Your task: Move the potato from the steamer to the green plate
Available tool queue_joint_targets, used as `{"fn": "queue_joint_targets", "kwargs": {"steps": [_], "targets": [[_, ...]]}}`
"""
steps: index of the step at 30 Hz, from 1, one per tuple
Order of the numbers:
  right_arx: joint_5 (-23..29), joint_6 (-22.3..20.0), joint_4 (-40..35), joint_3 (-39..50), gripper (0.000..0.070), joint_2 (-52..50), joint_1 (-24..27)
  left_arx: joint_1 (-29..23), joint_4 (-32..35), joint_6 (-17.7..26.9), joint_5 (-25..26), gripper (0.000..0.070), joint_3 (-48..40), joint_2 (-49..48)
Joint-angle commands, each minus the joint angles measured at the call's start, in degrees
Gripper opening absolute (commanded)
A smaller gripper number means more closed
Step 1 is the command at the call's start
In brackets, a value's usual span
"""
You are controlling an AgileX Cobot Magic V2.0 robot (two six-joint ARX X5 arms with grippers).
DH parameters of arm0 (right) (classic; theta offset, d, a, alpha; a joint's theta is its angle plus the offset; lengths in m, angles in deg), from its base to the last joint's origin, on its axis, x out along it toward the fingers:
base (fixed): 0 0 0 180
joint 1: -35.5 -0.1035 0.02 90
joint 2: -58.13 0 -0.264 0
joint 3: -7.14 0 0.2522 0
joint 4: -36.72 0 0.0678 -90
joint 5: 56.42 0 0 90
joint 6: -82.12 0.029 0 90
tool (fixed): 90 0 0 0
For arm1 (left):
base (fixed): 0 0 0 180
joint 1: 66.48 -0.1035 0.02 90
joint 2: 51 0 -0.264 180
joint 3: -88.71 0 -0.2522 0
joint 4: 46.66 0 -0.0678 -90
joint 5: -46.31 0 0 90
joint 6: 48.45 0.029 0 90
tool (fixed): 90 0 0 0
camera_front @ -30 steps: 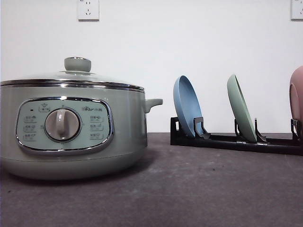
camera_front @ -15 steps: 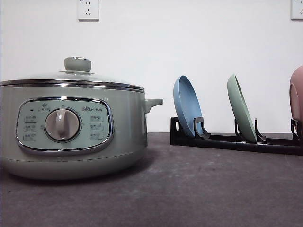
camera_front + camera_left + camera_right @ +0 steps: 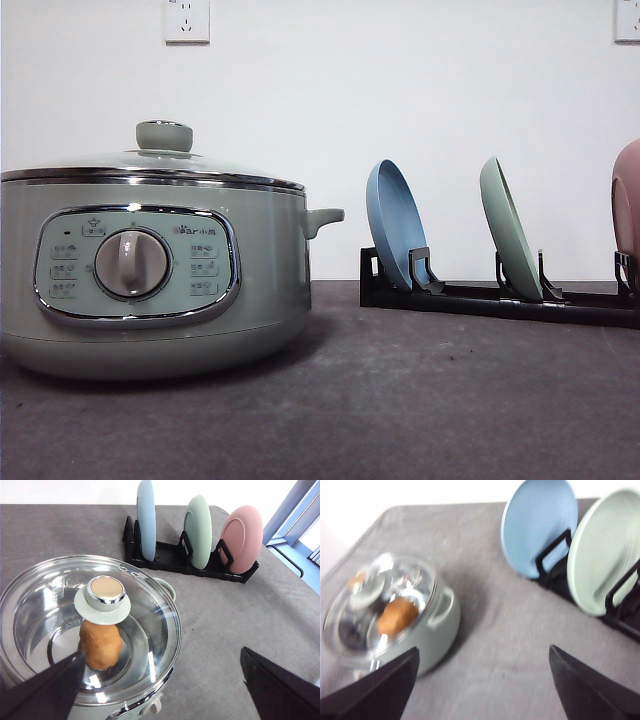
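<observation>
You are at the very start; the potato (image 3: 100, 646) sits inside the steamer (image 3: 150, 275) under its closed glass lid (image 3: 60, 625); the green plate (image 3: 510, 240) stands in the rack (image 3: 500, 298); both grippers' fingers spread wide, empty; lift the lid by its knob (image 3: 104, 596) first.

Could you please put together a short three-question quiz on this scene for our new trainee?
1. True or false: the glass lid is on the steamer.
2. Where is the potato? A) on the green plate B) inside the steamer C) on the table
3. In the rack, which plate stands between the blue plate and the pink dish?

Key: 1 true; 2 B; 3 the green plate.
</observation>
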Motion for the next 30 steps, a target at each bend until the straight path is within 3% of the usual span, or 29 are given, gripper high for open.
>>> {"fn": "queue_joint_targets", "kwargs": {"steps": [1, 18, 30], "targets": [[0.7, 1.8, -1.0, -3.0, 0.0526, 3.3, -0.2, 0.1, 0.6, 0.5, 0.2, 0.0634, 1.4, 0.3], [3.9, 2.7, -1.7, -27.9, 0.0525, 35.3, -0.2, 0.1, 0.5, 0.5, 0.2, 0.0634, 1.4, 0.3], [6.8, 3.1, -7.1, -30.5, 0.0524, 47.7, -0.2, 0.1, 0.5, 0.5, 0.2, 0.0634, 1.4, 0.3]]}}
